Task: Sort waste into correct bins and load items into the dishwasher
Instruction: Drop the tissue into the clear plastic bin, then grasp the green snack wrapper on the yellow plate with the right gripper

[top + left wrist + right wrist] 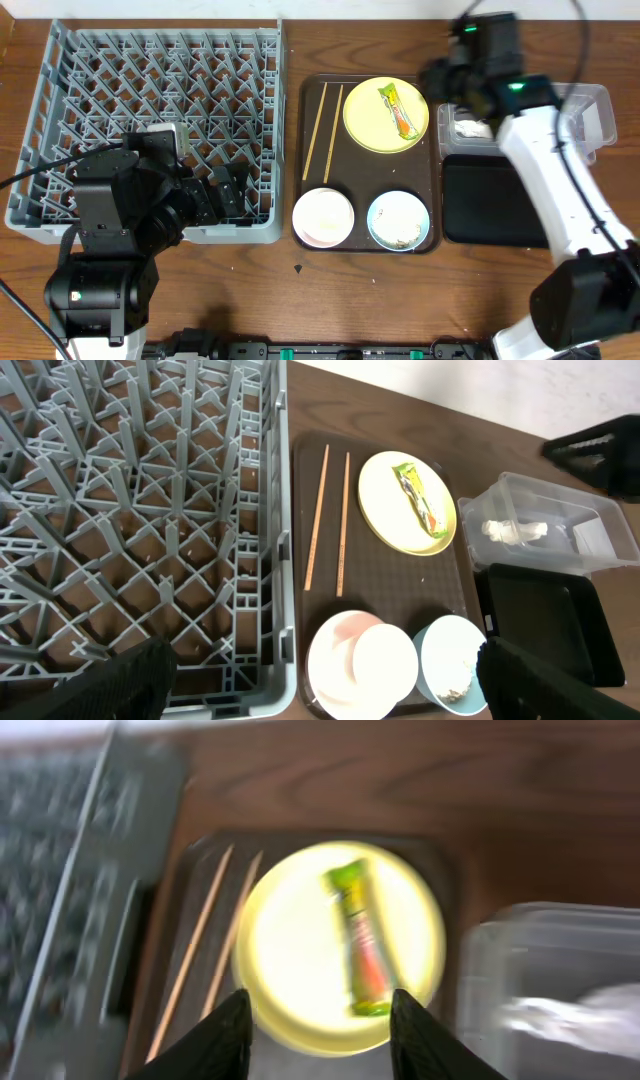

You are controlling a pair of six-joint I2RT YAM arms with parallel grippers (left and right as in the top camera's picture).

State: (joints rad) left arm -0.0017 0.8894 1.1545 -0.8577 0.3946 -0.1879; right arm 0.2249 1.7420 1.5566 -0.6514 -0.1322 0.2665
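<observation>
A brown serving tray [400,585] is lying flat on the wooden table [400,400], to the right of the left jaws and slightly ahead, and is sitting mostly to the left of the right jaws and nearer the robot.

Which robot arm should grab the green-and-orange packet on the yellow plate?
Right. The right gripper hangs open close to the packet on the plate; the left gripper is far off, over the dish rack.

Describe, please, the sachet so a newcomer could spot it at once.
Find the brown tray beside the grey dish rack. At its far end sits a pale-yellow plate, with the sachet lying on it. Nothing else is a slim green-and-orange strip; the chopsticks alongside are plain wood.
</observation>
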